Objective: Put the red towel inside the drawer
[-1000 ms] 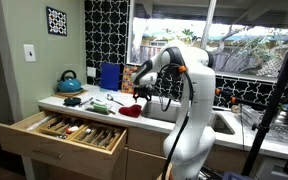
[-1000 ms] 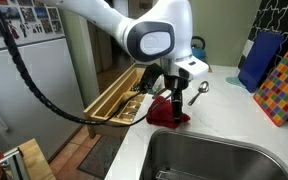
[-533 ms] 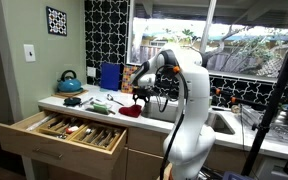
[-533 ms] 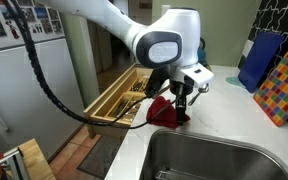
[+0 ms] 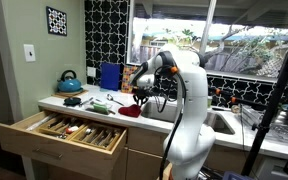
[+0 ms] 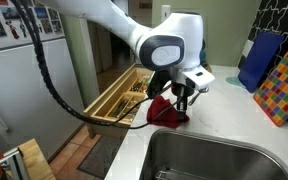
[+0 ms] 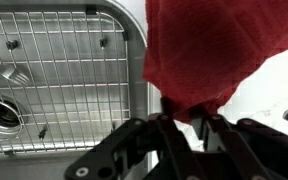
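The red towel (image 7: 214, 50) lies crumpled on the white counter beside the sink, seen in both exterior views (image 5: 130, 109) (image 6: 165, 113). My gripper (image 7: 182, 110) points straight down on it, its jaws drawn close together with a fold of the towel's edge pinched between them. In an exterior view the gripper (image 6: 180, 100) sits on the towel's right side. The wooden drawer (image 5: 44, 148) stands pulled out below the counter, with cutlery in its dividers. It shows again past the counter's edge (image 6: 109, 105).
The steel sink (image 7: 54, 80) with its wire rack lies right next to the towel. A teal kettle (image 5: 70, 81) and a blue board (image 5: 110, 76) stand at the back of the counter. A colourful checked board (image 6: 284, 85) leans by the wall.
The gripper has come down onto the towel and its jaws have closed from wide open onto the cloth. The towel has bunched slightly.
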### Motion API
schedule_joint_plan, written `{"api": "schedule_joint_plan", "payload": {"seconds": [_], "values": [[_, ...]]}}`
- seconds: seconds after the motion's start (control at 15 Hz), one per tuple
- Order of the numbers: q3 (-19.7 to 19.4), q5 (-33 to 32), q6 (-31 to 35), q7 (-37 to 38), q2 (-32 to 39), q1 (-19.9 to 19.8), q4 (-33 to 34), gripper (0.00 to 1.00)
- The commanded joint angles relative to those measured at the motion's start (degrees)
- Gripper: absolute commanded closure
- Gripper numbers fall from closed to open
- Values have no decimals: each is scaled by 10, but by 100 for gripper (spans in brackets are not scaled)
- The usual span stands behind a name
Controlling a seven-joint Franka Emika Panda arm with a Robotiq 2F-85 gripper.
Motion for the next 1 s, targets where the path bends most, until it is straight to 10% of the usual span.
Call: {"api": "schedule_joint_plan", "payload": {"seconds": [0.0, 0.93], "values": [[-7, 15, -10, -8, 3, 7, 7, 100], [15, -45, -58, -9, -136, 42, -39, 99]]}}
